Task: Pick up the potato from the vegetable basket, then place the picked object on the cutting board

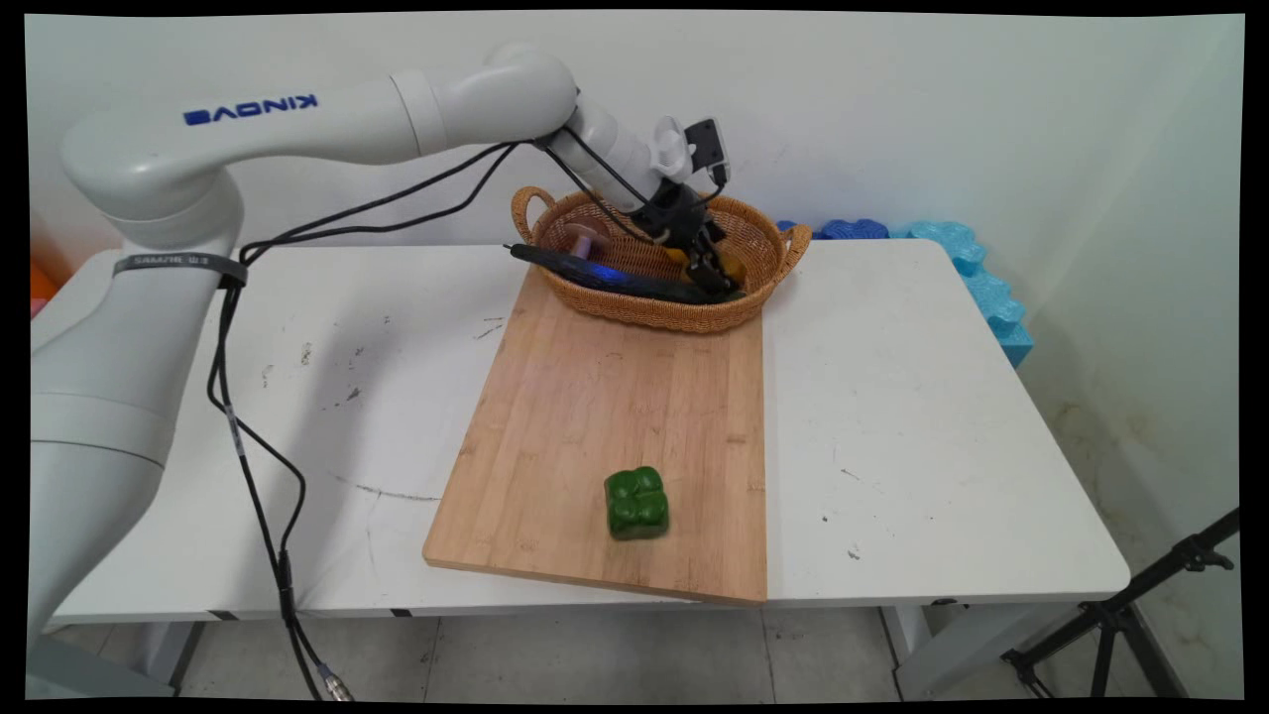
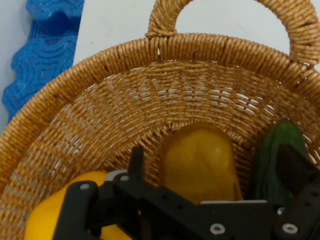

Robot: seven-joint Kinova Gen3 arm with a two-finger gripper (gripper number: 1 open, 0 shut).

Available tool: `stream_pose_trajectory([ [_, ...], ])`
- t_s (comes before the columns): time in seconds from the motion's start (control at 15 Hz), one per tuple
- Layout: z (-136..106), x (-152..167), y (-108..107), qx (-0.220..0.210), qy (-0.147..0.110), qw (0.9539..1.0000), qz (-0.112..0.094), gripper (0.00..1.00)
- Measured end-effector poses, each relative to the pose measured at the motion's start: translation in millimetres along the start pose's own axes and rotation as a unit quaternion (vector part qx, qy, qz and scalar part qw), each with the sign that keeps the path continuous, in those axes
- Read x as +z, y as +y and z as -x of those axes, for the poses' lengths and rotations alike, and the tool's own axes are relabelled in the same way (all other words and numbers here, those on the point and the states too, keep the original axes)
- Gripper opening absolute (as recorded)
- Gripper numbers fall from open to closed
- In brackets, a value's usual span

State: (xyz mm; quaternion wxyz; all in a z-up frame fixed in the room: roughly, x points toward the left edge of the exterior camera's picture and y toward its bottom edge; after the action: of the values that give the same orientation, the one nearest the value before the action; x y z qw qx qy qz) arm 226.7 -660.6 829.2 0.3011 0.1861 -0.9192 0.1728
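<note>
Currently end effector (image 1: 710,266) down inside wicker basket (image 1: 644,305) at tabletop (image 1: 892,416) far side. Fingers spread, straddling yellow vegetable (image 2: 200,160), not pinching it. Dark cucumber (image 2: 272,155) just in front. Green pepper (image 1: 636,503) well apart on cutting board (image 1: 595,407), near edge.

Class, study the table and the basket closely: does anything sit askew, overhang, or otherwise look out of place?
Yes. A long dark vegetable, perhaps a cucumber, lies across the wicker basket, one end poking out over the rim on the arm's side. The basket itself sits partly on the far end of the cutting board. The green pepper lies alone on the board.
</note>
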Motion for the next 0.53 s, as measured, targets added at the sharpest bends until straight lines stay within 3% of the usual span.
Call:
stream_pose_trajectory([
  [0.33, -1.5, 14.9, 0.1, 0.01, -0.007, 0.9999, 0.001, 1.0],
  [0.4, -1.9, 17.1, 0.0, 0.012, -0.008, 0.9999, 0.0, 0.0],
  [0.53, -3.2, 21.2, -0.3, 0.016, -0.009, 0.9998, -0.002, 0.0],
])
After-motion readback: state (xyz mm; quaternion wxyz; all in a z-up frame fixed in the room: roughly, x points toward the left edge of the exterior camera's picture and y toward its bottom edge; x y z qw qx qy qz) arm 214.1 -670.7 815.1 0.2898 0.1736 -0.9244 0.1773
